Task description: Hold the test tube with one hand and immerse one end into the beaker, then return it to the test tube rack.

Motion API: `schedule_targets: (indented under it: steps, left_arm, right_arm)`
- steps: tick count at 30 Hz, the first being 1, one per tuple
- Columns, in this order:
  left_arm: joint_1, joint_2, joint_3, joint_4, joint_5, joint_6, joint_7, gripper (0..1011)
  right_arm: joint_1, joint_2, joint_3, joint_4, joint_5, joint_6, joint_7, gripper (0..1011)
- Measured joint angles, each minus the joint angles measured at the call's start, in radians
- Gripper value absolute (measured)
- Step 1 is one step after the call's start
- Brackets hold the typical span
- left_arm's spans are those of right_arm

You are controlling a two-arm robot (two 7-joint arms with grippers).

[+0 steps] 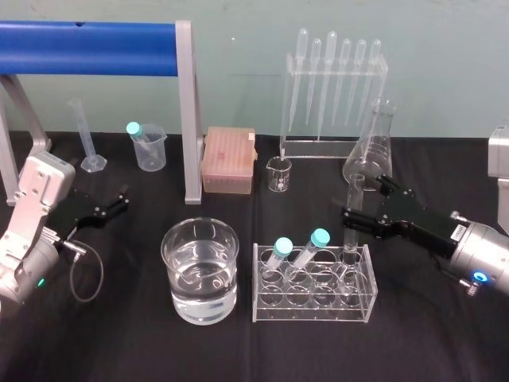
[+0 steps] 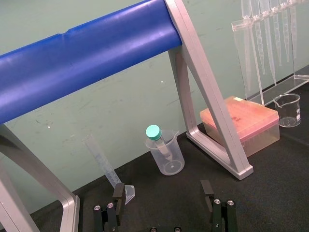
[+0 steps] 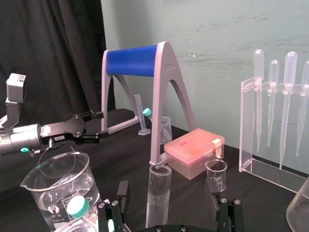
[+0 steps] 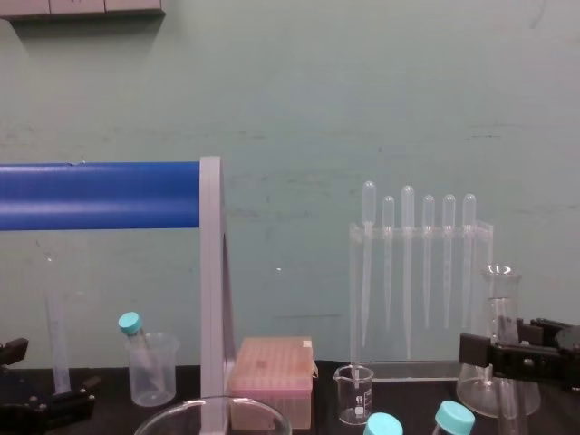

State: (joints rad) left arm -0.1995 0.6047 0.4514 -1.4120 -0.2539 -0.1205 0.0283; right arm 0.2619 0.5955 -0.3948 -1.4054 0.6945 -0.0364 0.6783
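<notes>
The test tube (image 1: 354,208), a slim clear uncapped tube, stands upright in the back right hole of the clear test tube rack (image 1: 312,315). My right gripper (image 1: 360,201) is open around the tube's upper part, one finger on each side. The right wrist view shows gaps between the tube (image 3: 158,193) and both fingers (image 3: 122,190). The beaker (image 1: 200,270), wide and part filled with water, stands left of the rack, its pouring lip showing in the right wrist view (image 3: 57,186). My left gripper (image 1: 111,205) rests open and empty at the far left, its fingers (image 2: 118,192) set wide apart.
Two teal-capped tubes (image 1: 296,253) lean in the rack's left holes. Behind are a small glass beaker (image 1: 279,173), a conical flask (image 1: 372,151), a pipette stand (image 1: 332,99), a pink tip box (image 1: 229,159), a plastic beaker (image 1: 149,146), a graduated cylinder (image 1: 86,135) and a blue-barred frame (image 1: 187,111).
</notes>
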Motion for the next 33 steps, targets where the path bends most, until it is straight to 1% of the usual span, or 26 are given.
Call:
schedule_targets:
  steps: [11,28,33]
  left_arm:
    - [0.000,0.000,0.000,0.000,0.000,0.000,0.000,1000]
    - [0.000,0.000,0.000,0.000,0.000,0.000,0.000,1000]
    - [0.000,0.000,0.000,0.000,0.000,0.000,0.000,1000]
  right_arm:
    - [0.001,0.002,-0.007,-0.004,0.001,0.010,-0.001,1003]
    - [0.001,0.002,-0.007,-0.005,0.002,0.008,-0.001,1003]
    - [0.001,0.002,-0.006,-0.005,0.002,0.008,-0.001,931]
